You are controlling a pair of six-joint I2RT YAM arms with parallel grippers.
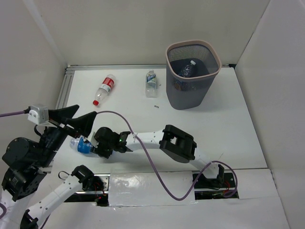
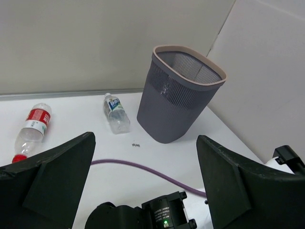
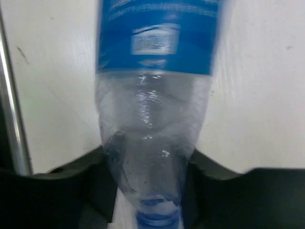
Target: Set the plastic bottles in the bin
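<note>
My right gripper [image 1: 93, 148] reaches left across the near table and is shut on a clear bottle with a blue label [image 1: 81, 145]. In the right wrist view the bottle [image 3: 155, 95] sits neck-first between the right gripper's jaws [image 3: 147, 164]. My left gripper [image 1: 72, 119] is open and empty, raised above that spot; its fingers [image 2: 57, 176] stand wide apart. A red-label bottle [image 1: 105, 89] and a blue-label bottle [image 1: 151, 83] lie at the far side. The grey mesh bin [image 1: 217, 59] stands far right with a bottle [image 1: 188, 70] inside.
A purple cable [image 1: 143, 143] loops over the right arm and across the near table; it shows in the left wrist view [image 2: 138, 168]. White walls enclose the table on three sides. A metal rail [image 1: 63, 93] runs along the left edge.
</note>
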